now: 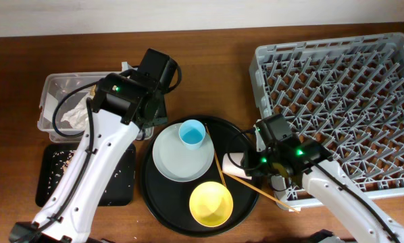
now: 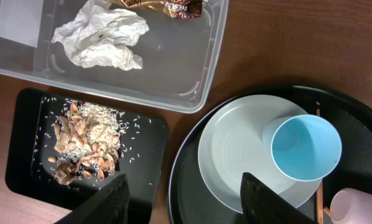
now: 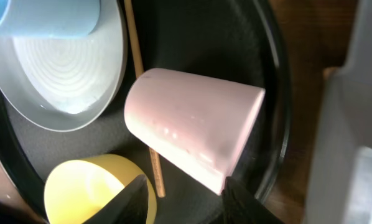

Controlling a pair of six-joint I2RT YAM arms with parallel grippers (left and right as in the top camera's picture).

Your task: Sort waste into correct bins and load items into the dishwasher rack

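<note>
Wood table (image 1: pixel 209 67), smooth tapered pink cup (image 3: pixel 192 134)

Crumpled tissue (image 2: pixel 102 37), wrapper (image 2: pixel 164 6) inside clear box (image 2: pixel 173 68)

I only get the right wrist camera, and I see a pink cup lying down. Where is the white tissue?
Observer: The crumpled tissue lies inside the clear box, next to the wrapper.
Operator: Is anything else sorted?
Observer: Yes, the food scraps are piled in the small black tray.
Operator: What's happening on the left?
Observer: The left claw is open and holds nothing.
</note>
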